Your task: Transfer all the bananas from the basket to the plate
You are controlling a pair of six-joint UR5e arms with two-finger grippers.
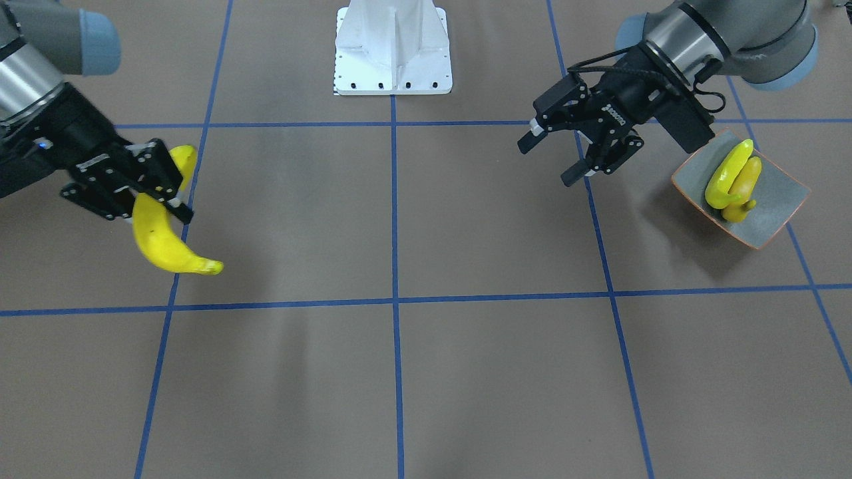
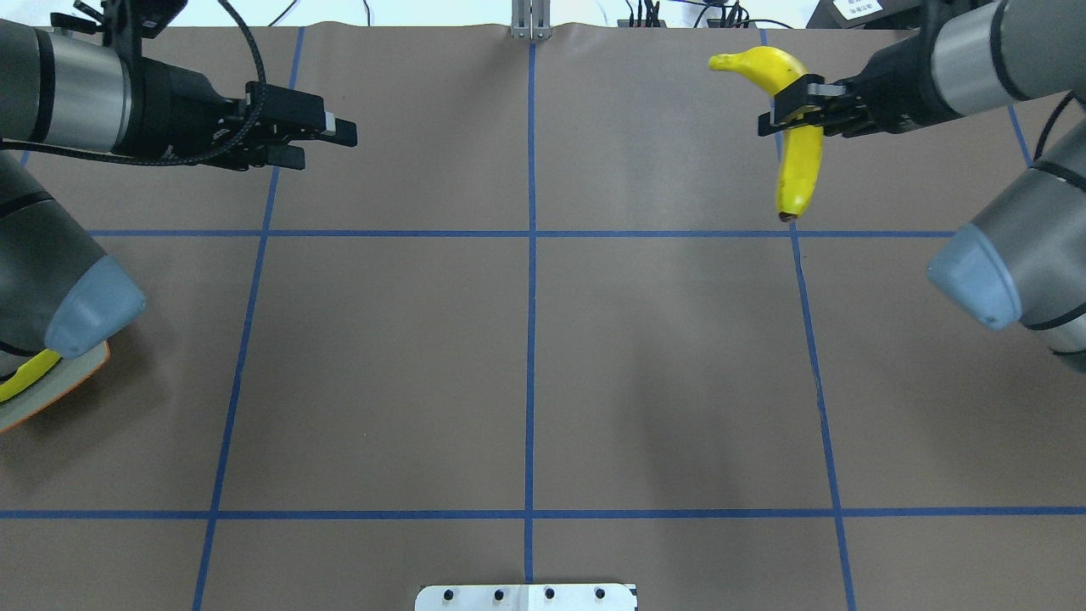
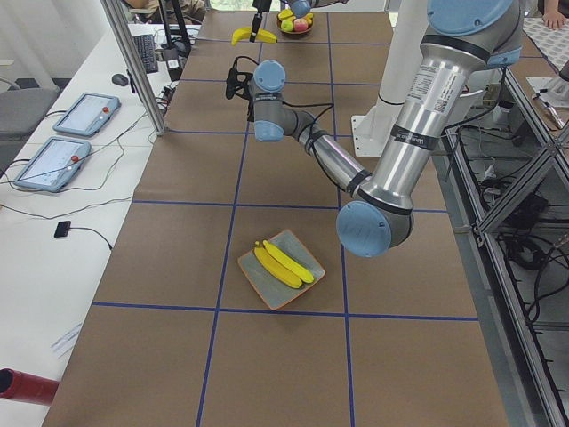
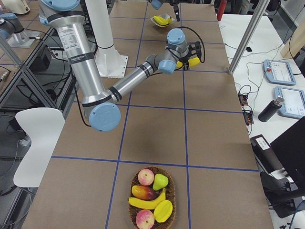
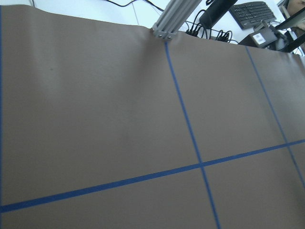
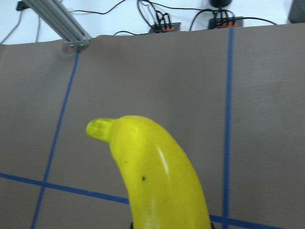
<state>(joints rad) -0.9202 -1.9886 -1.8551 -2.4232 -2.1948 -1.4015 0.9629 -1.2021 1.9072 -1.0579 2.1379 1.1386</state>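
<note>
Right gripper point(image 2: 793, 106) pinches a banana point(image 2: 802, 161) near its bend, aloft by the table's edge opposite the robot, probably for handover. The plate point(image 1: 779, 199), bearing two bananas point(image 1: 729, 176), sits toward the table's left end, where the left gripper point(image 1: 547, 161) hovers spread and empty.

tabletop point(image 2: 382, 356): brown cover, split into big squares by blue tape lines point(image 2: 529, 339)
side desk point(image 3: 40, 267): white, with two teach pendants point(image 3: 85, 113) and a keyboard point(image 3: 144, 52)
post point(image 3: 133, 67): aluminium, right at the tabletop edge
chair point(image 4: 38, 138): white, off to the side
</note>
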